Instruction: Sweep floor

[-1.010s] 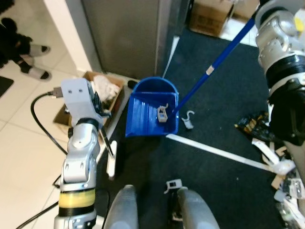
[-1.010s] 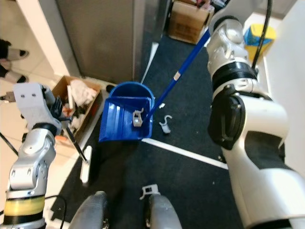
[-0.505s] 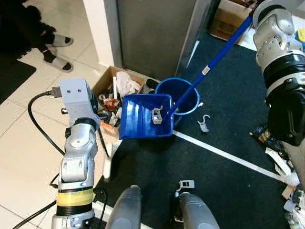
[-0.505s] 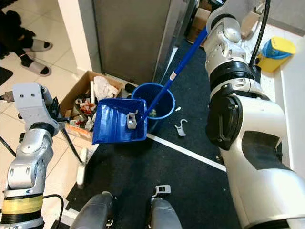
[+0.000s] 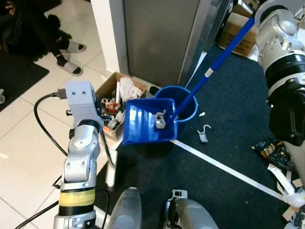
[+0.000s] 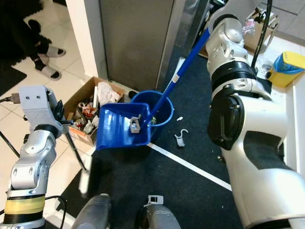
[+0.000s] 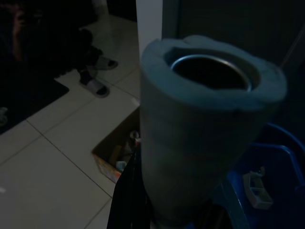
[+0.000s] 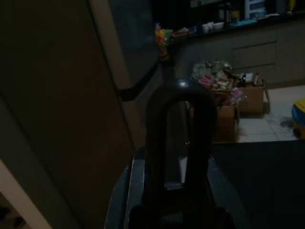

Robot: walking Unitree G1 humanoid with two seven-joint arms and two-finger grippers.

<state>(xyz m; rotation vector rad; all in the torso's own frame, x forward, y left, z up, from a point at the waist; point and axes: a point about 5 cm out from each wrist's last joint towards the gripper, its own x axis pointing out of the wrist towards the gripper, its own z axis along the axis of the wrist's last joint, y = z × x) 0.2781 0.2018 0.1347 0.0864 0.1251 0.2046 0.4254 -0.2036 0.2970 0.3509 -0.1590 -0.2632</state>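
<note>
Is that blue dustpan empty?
No, a small grey plastic piece lies inside the blue dustpan, near its back edge.

The blue dustpan [image 5: 147, 125], a second ago already held up with the blue bucket's rim showing behind it, still hangs tilted in front of the bucket, its rear edge over the bucket's rim; the grey clip [image 5: 160, 120] in the pan lies in the same place; the long blue handle [image 5: 214, 64] slants about as before.
</note>
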